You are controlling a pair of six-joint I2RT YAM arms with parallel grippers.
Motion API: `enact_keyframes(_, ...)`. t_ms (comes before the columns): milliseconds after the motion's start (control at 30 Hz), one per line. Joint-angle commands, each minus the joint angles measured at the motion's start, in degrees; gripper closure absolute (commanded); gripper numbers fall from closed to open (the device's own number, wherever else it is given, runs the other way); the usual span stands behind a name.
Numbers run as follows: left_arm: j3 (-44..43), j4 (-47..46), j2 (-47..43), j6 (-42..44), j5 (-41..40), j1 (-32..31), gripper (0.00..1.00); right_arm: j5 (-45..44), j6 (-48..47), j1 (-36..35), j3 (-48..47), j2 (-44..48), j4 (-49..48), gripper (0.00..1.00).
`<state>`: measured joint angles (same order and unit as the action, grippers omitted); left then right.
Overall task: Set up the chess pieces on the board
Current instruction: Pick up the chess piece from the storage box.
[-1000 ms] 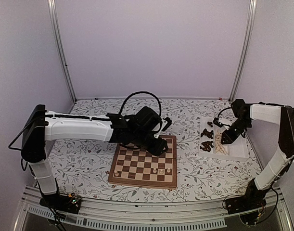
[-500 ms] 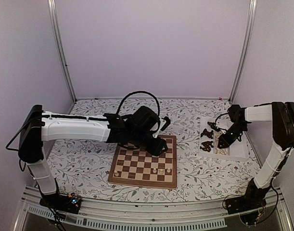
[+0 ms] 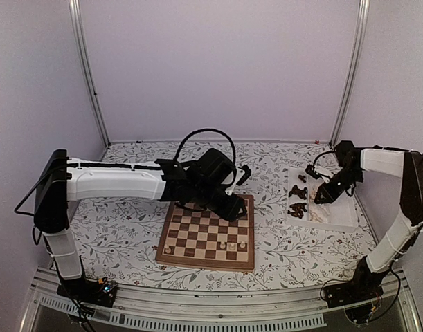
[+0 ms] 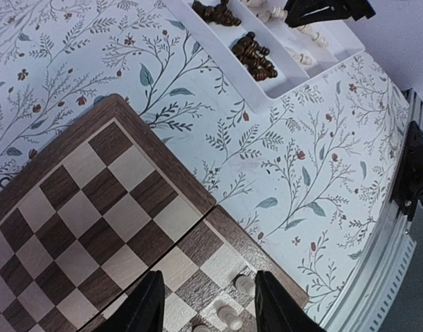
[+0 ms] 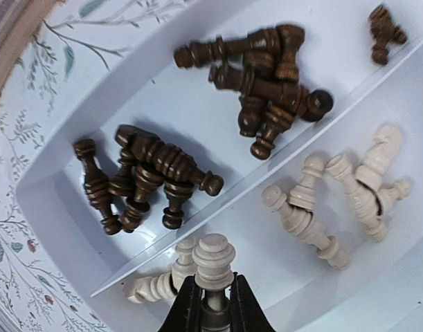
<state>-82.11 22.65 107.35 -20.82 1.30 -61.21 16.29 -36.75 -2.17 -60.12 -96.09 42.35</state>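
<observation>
The right end effector (image 5: 212, 294) is hanging over the white tray (image 5: 183, 111). Its two dark fingers are pinching the stem of a held cream piece (image 5: 212, 259), whose turned, rounded head is projecting beyond the tips. The tray is smooth moulded plastic, split by a raised wall into long compartments. In one, the dark pieces (image 5: 266, 76) are lying in two tangled heaps, glossy brown with ringed, lathe-turned bodies. In the other, the loose cream pieces (image 5: 336, 200) are lying on their sides, matt and pale.

The left end effector (image 4: 208, 297) is hovering over the board (image 4: 93, 207) near its right-hand edge. Its black fingers are standing well apart and gripping nothing. The board is flat, grained wood in light tan and dark brown squares with a reddish-brown border, and a seam is running across it. It is lying on the worktop (image 3: 121, 221), between the two arms and to the left of the tray. A few standing cream pieces (image 4: 246, 283) are sitting upright on its two nearest ranks. A pale cloth printed with leafy sprigs is covering the worktop.
</observation>
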Motion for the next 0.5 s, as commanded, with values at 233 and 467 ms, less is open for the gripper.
enact_keyframes(233,-9.3,-10.2,2.9,0.2,2.2,0.9,0.53,18.8,-0.3,0.8,1.4,15.0,-2.0,0.95)
enact_keyframes(467,-12.2,-20.1,6.9,-6.5,7.3,0.9,0.54,20.5,-1.9,0.7,5.4,18.1,-6.2,0.96)
